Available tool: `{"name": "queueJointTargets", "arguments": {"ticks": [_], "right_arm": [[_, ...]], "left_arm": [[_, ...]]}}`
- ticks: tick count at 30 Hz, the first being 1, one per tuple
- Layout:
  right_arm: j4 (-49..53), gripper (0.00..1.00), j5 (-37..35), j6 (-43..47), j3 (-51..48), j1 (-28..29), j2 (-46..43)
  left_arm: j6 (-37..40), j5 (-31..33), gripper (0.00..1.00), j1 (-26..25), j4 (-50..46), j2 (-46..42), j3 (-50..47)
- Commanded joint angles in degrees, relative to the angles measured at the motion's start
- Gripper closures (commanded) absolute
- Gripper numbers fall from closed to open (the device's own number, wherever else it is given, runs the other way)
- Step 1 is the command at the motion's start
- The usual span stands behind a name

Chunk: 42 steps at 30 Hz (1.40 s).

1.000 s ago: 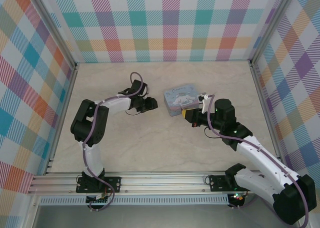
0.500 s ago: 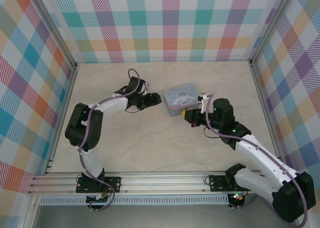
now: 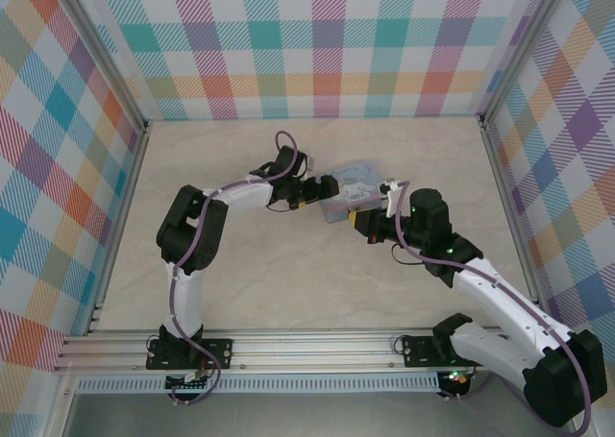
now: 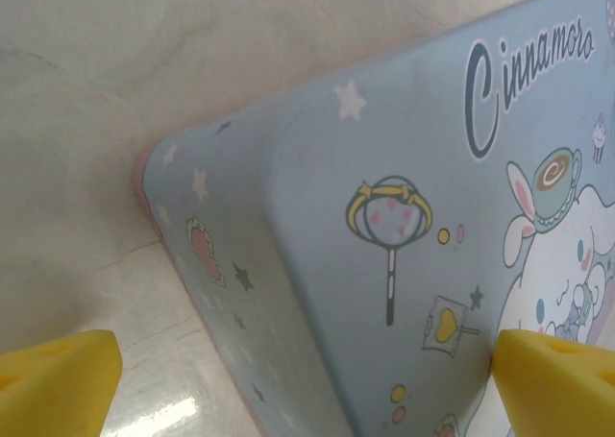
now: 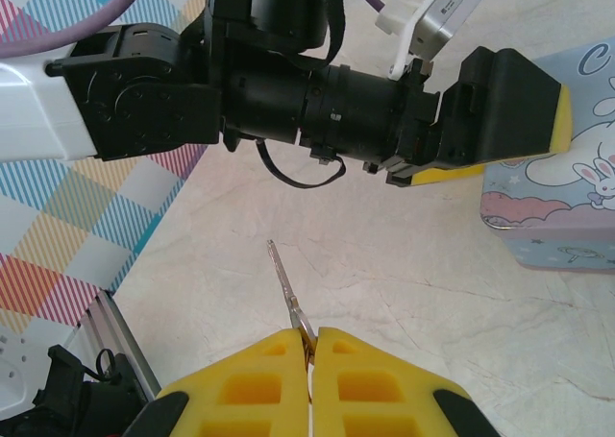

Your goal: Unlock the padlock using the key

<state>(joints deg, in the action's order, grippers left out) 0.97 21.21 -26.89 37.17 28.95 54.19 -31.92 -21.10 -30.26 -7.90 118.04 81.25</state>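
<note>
The left tool (image 3: 325,191) has reached the tin (image 4: 384,216), jaws apart, while the right tool (image 5: 310,360) clamps the key (image 5: 286,288); unlocking remains undone.

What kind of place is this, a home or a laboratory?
Probably a robot test booth: left arm and right arm bolted to a metal rail, checked walls around a pale table.

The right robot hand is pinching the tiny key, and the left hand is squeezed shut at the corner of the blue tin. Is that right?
Not quite. The left gripper is open, not shut: the left wrist view shows its yellow fingers wide apart with the corner of the blue tin between them. The right gripper is indeed pinching the key.
</note>
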Motion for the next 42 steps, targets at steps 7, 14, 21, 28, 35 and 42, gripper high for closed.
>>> {"name": "queueJointTargets", "arguments": {"ticks": [7,14,21,28,35,42], "right_arm": [[-0.3,0.92,-1.1,0.9,0.3,0.0,-1.0],[-0.4,0.93,-1.1,0.9,0.5,0.0,-0.5],[0.3,0.92,-1.1,-0.1,2.6,-2.0,2.1],[-10.5,0.93,7.4,-5.2,1.4,-13.3,10.5],[-26.0,0.93,15.4,-9.9,4.6,-21.1,26.4],[-44.0,0.93,19.5,-17.0,9.7,-24.0,43.1]], "left_arm": [[3.7,5.1,0.10,1.6,-5.5,-3.4,-6.5],[6.3,6.4,0.12,5.0,-7.0,-7.1,-12.9],[7.5,4.5,0.12,5.9,-6.9,-8.5,-12.0],[8.5,4.9,0.12,6.9,-9.7,-9.2,-10.1],[8.5,2.9,0.12,7.2,-8.8,-9.9,-9.6],[8.0,-0.6,0.10,7.1,-8.5,-10.4,-7.3]]}}
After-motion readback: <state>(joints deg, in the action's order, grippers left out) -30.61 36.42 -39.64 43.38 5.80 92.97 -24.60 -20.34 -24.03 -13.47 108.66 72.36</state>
